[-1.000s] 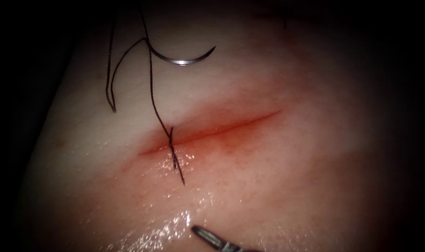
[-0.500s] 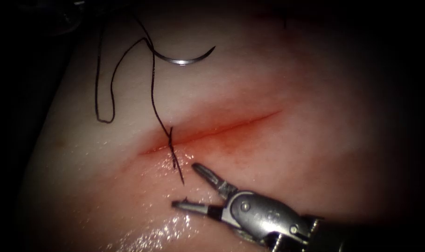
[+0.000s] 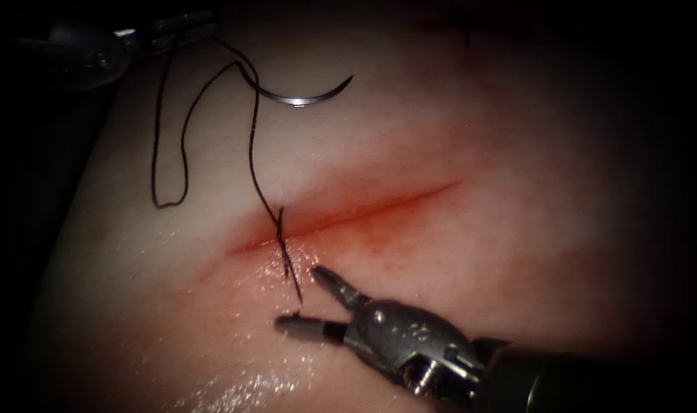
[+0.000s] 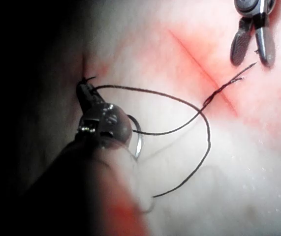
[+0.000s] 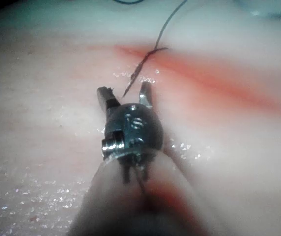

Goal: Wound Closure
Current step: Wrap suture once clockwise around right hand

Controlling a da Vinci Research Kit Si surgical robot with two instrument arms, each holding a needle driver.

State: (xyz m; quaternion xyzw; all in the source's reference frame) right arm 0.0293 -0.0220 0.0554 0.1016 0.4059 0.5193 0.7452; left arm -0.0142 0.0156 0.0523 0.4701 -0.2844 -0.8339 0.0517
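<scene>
Vs 1 s earlier, right tool (image 3: 306, 297) had come up from the frame's bottom edge w/ jaws wide apart, empty, straddling the thread's (image 3: 251, 145) free tail below the cut (image 3: 348, 214). Left tool (image 3: 172, 30) had appeared upper left, jaws closed on thread. Needle (image 3: 302, 98) lay loose on tissue (image 3: 516, 153), upper centre, not embedded. Likely abt to take the tail.
</scene>
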